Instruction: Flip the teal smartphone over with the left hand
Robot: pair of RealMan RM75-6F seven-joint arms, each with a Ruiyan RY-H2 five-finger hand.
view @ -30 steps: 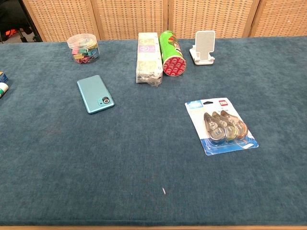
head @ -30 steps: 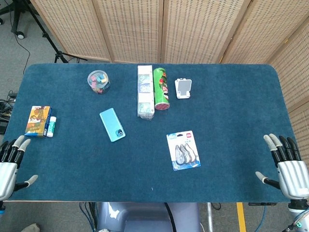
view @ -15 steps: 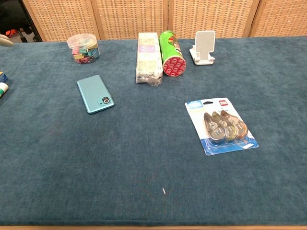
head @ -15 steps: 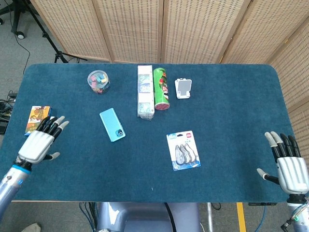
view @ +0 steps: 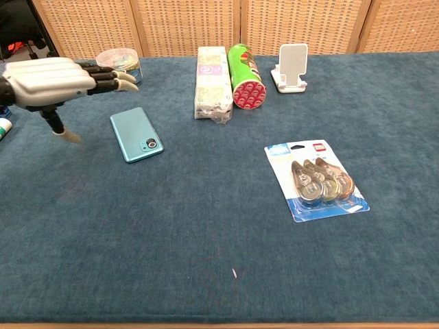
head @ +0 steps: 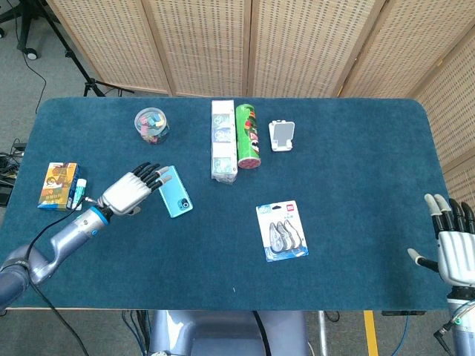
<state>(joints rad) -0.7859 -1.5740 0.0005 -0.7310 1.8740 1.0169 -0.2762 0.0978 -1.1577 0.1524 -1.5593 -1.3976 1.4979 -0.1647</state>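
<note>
The left hand (head: 132,192) has swung in from the front-left corner of the tabletop (head: 356,170) and now hovers palm down just beside the teal smartphone (head: 173,191). In the head view its fingertips overlap the phone's left edge, but the chest view shows the hand (view: 51,77) raised above the cloth, fingers spread and empty, thumb hanging down, so it does not yet seem to touch. The smartphone (view: 136,133) has not moved: it lies flat, camera side up, in the left half of the tabletop, in front of the jar of clips (head: 151,124) and well apart from the left edge. This reads as the end of the approach; the flip itself is not begun, and the hand must next come down onto an edge of the phone. The right hand (head: 454,245) rests open and empty at the front-right corner, slightly further right than before.
</note>
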